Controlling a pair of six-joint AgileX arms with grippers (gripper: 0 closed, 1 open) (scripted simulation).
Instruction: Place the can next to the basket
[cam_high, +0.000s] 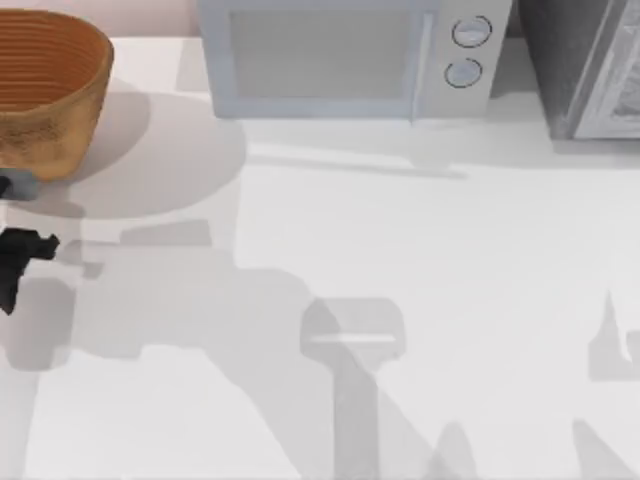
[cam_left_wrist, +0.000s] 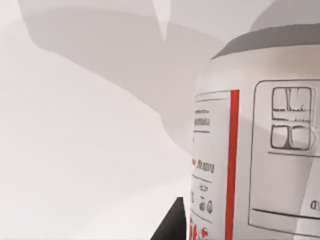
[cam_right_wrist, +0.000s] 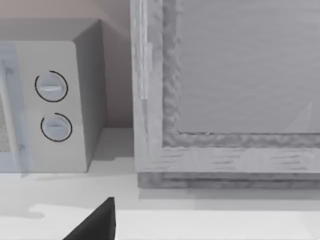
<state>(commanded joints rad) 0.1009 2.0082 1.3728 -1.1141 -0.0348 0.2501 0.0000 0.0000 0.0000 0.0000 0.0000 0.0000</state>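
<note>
Can (cam_left_wrist: 260, 150) sits right before the left tool (cam_high: 20, 255), whose grip I cannot tell.

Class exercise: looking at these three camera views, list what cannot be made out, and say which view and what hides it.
- The basket: top view, cut off by the left edge.
- The can: left wrist view, too close; its right side and base run off the frame.
- Left end effector: top view, cut by the left edge; finger state unreadable.
- Grey cabinet beside the microwave: cropped in both views.

Large orange-brown wicker basket (cam_high: 45, 95) upright at the worktop's far left corner, white can (cam_left_wrist: 260, 150) with red stripe, upright
</note>
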